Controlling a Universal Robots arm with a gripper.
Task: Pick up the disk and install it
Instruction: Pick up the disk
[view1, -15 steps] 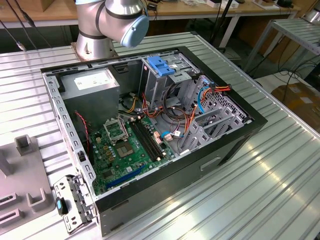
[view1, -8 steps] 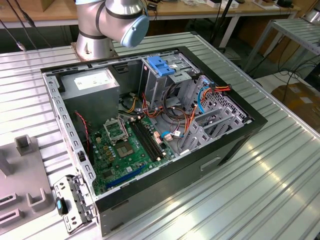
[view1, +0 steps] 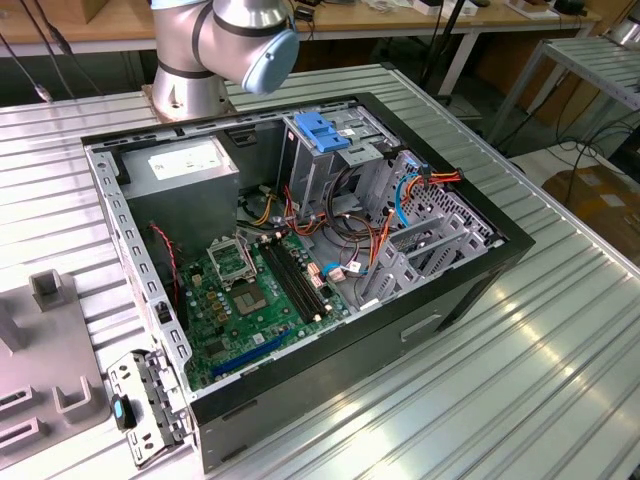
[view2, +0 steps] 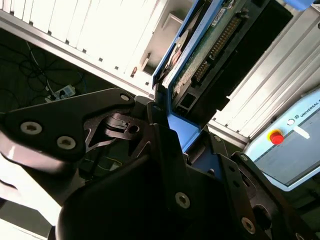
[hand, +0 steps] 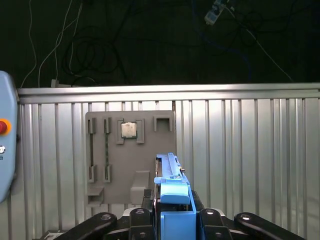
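Disk (hand: 169, 170) is up and in the grip: the gripper (hand: 173, 210) has its fingers (hand: 148, 200) clamped on the blue tab (hand: 176, 220), one finger on each side, and the body juts edge-on straight out past the fingertips, touching nothing else. In the second wrist view its green board (view2: 200, 60) and connector row are bare on one face, so that side wants clear air. My read is that this is the carry, and the hold is on one end only; that leaves a long lever out front, so slow, smooth arm moves and no sharp wrist turns should stop it pivoting between the pads. Beyond the fingertips lies the grey fixture (hand: 150, 155) with a chip (hand: 128, 130) seated in it, flat on the ribbed table (hand: 250, 150), well apart from the disk. Off to one side of the fingers sits the pendant (view2: 295, 150). Farther off, in the exterior view, the case (view1: 400, 340) lies open, with the cage (view1: 310, 170) under its blue latch (view1: 322, 130) and cables (view1: 441, 177) just beside it. Those cables look like the snag risk, so the rails should go in square.
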